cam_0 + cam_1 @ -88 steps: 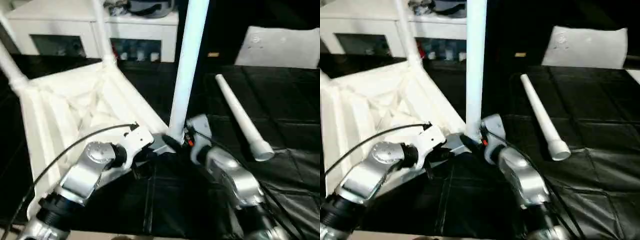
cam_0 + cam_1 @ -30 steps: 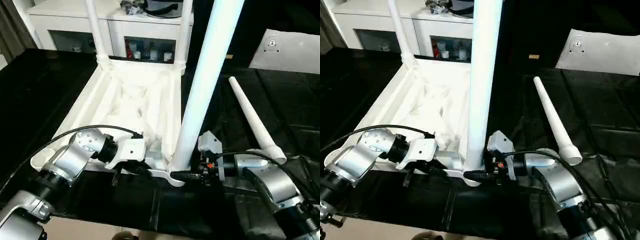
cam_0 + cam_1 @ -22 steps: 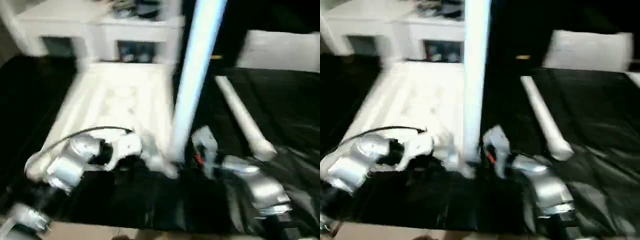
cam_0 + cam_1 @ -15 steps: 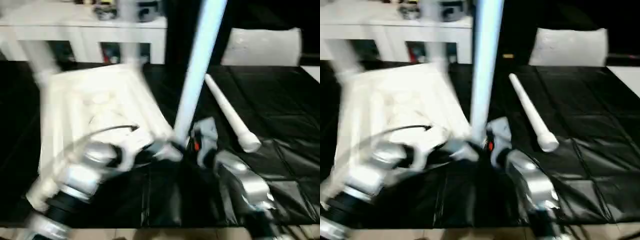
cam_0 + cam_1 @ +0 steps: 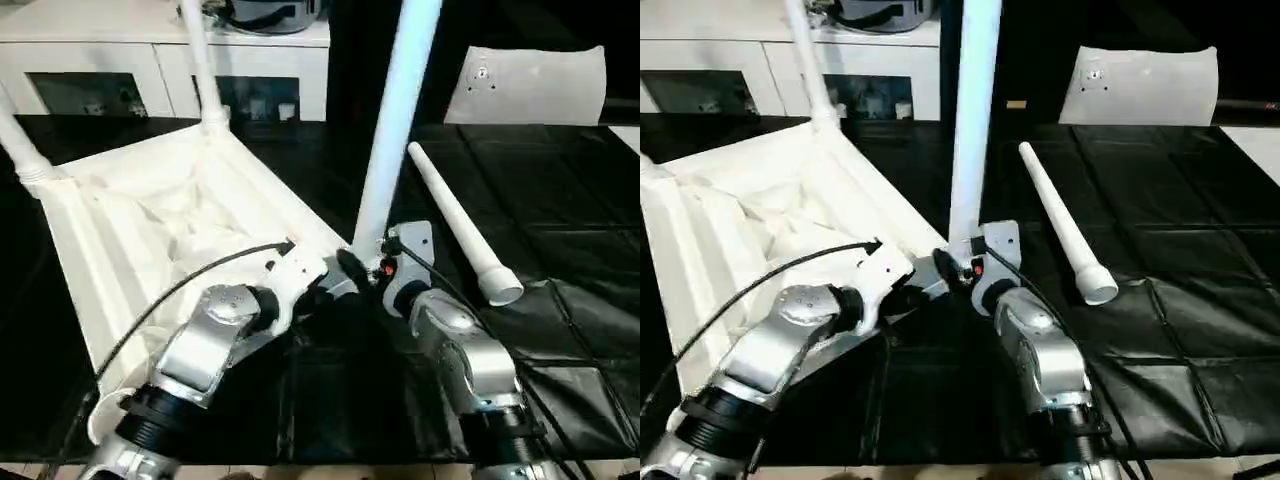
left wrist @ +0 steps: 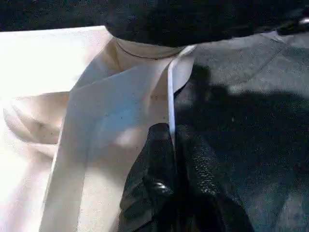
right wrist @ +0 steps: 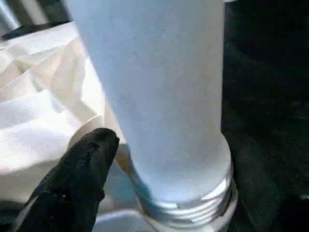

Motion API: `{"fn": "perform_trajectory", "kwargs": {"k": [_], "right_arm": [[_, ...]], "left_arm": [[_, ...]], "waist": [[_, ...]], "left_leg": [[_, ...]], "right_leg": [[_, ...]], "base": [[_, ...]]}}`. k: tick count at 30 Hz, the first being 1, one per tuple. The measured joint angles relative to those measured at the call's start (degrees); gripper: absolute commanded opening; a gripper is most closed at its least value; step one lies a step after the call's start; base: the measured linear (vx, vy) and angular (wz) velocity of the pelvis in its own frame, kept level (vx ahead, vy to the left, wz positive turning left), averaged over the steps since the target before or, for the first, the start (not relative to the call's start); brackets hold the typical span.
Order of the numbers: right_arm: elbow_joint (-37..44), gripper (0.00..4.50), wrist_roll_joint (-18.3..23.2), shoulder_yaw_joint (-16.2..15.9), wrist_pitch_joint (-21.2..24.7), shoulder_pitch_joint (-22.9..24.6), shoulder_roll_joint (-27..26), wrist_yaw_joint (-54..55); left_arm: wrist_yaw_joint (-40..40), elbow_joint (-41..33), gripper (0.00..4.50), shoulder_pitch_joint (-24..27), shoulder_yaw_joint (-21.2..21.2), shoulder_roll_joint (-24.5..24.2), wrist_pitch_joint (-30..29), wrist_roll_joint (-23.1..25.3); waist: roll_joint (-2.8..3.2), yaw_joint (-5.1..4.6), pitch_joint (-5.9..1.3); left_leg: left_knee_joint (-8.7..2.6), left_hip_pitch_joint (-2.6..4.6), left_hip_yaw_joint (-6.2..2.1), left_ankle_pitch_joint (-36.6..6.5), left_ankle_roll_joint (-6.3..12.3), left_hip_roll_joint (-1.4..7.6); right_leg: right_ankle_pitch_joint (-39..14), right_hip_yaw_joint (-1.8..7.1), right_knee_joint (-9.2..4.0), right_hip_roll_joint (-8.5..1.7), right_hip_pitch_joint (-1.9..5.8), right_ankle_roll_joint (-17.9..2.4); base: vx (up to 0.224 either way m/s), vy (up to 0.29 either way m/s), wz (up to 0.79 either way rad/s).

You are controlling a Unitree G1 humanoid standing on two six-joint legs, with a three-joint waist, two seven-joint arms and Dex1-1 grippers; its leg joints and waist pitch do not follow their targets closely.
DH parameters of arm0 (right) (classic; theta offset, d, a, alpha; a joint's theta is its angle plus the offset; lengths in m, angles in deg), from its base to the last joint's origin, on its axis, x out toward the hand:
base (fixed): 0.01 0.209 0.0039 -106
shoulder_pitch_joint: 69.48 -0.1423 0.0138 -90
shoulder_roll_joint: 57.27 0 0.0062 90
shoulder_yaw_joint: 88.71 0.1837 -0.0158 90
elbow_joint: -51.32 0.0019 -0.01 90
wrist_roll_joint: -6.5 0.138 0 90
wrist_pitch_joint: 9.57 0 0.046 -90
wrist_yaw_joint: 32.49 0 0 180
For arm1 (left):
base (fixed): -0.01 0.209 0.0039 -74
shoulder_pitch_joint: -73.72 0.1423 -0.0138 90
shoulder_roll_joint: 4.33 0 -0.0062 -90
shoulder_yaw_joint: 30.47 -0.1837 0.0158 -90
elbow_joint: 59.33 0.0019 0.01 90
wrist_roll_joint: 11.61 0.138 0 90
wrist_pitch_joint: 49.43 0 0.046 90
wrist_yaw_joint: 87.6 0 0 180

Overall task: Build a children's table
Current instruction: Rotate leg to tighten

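Observation:
The children's table top (image 5: 150, 215) lies upside down on the black cover, ribs up. Two legs (image 5: 203, 70) (image 5: 18, 140) stand in its far corner sockets. A third leg (image 5: 392, 130) stands upright in the near corner socket (image 7: 193, 212), its thread showing. A fourth leg (image 5: 452, 218) lies loose to the right. My left gripper (image 6: 172, 130) is shut on the top's thin rim (image 6: 170, 96) beside that socket. My right gripper (image 5: 363, 266) is open around the upright leg's base, one finger (image 7: 87, 166) just off it.
A white cabinet (image 5: 110, 50) with dark openings runs along the back. A white chair back stands at the back right. The black cover (image 5: 570, 330) is wrinkled at the right. My left arm's cable (image 5: 165, 295) arcs over the table top.
The table top's far end has swung to the left about the near corner, with the upright leg still in its socket. Both arms stayed at that corner, and the camera shook.

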Motion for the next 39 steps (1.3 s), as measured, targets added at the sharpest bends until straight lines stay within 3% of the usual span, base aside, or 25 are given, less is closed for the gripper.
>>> {"fn": "perform_trajectory", "kwargs": {"k": [5, 14, 17, 20, 24, 25, 27, 39], "right_arm": [[2.52, 4.41, 1.68, -1.57, 0.9, 2.6, 6.17, -8.35], [6.19, 4.41, 4.64, -2.64, -2.81, 2.96, 19.93, -27.9], [6.07, 4.41, 4.65, -4.06, -3.48, 2.74, 22.54, -32.71], [5.89, 4.41, 4.62, -7.44, -4.22, 1.42, 24.74, -37.88], [3.22, 4.41, 3.36, -10.92, -6.55, -0.64, 26.51, -42.97], [2.04, 4.17, 3.21, -11.53, -7.08, -1.03, 26.54, -43.99], [0.98, 4.08, 3.17, -12.41, -7.53, -1.44, 26.42, -45.29], [-0.7, 3.08, 3.6, -13.7, -8.08, -2.53, 26.56, -49.51]], "left_arm": [[5.03, 0.82, 0.0, -0.09, 0.43, -4.01, 4.24, -1.26], [18.89, 5.85, 0.0, -1.28, -0.86, -12.01, 16.11, -3.86], [24.19, 6.29, 0.0, -1.61, -1.74, -14.04, 18.07, -4.78], [28.05, 7.89, 0.0, -3.37, -3.65, -14.85, 20.71, -4.79], [31.8, 9.95, 0.0, -5.22, -5.91, -15.35, 24.25, -4.67], [32.77, 10.54, 0.0, -5.7, -6.43, -15.4, 25.29, -4.65], [33.94, 10.72, 0.0, -6.05, -7.11, -15.37, 26.14, -4.63], [35.47, 12.97, 0.0, -7.52, -8.25, -14.88, 29.51, -4.19]], "waist": [[0.16, 0.93, 0.15], [0.16, 3.29, 0.15], [0.16, 3.97, 0.15], [0.16, 4.64, 0.15], [0.14, 5.04, 0.15], [0.14, 5.18, 0.15], [0.14, 5.4, 0.15], [0.13, 4.86, 0.15]], "left_leg": [[0.1, -0.41, 0.0, 0.01, 0.01, -0.01], [0.26, -0.55, 0.0, 0.01, 0.03, 0.0], [0.38, -0.56, 0.0, 0.01, 0.04, 0.0], [0.54, -0.56, 0.0, 0.0, 0.06, 0.02], [0.69, -0.5, 0.01, 0.0, 0.08, 0.03], [0.71, -0.5, 0.01, 0.0, 0.08, 0.04], [0.73, -0.5, 0.02, 0.0, 0.08, 0.04], [0.83, -0.47, 0.03, 0.01, 0.09, 0.1]], "right_leg": [[0.05, 0.0, 0.01, -0.02, -0.29, -0.07], [0.07, -0.04, 0.07, -0.06, -0.35, -0.07], [0.08, -0.05, 0.11, -0.1, -0.32, -0.08], [0.08, -0.07, 0.14, -0.12, -0.22, -0.09], [0.08, -0.05, 0.15, -0.13, -0.01, -0.09], [0.08, -0.05, 0.15, -0.14, 0.03, -0.09], [0.09, -0.04, 0.16, -0.15, 0.04, -0.09], [0.1, -0.06, 0.29, -0.13, 0.03, -0.11]], "base": [[0.0, 0.0, 0.0], [0.0, 0.0, 0.0], [0.0, 0.0, 0.0], [0.0, 0.0, 0.0], [0.0, 0.0, 0.0], [0.0, 0.0, 0.0], [0.0, 0.0, 0.0], [0.0, 0.0, 0.0]]}}
